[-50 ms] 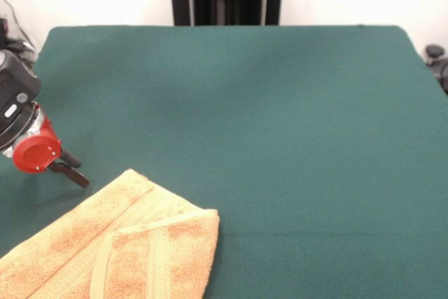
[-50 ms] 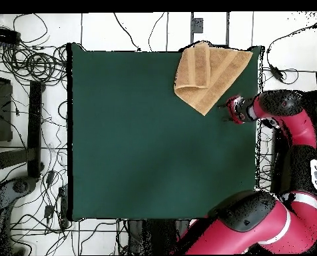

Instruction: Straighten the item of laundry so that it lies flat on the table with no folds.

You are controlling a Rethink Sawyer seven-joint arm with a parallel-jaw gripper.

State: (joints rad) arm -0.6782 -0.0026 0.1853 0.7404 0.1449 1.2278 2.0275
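The golden-tan towel, the item of laundry (image 1: 105, 250), lies at the near left corner of the dark green table (image 1: 280, 124), running past the picture's bottom edge. One side is folded over onto the rest, making a doubled flap with a band stripe. In the overhead view the laundry (image 2: 208, 77) sits at the table's (image 2: 154, 147) top right corner, its left part doubled. My gripper (image 1: 78, 171) hovers low just beyond the towel's far edge, open, with nothing between its fingers. From above, the gripper (image 2: 223, 111) is just off the towel's lower right edge.
The red arm (image 2: 288, 133) reaches in over the table's right edge in the overhead view. Cables and equipment lie on the floor around the table (image 2: 28, 67).
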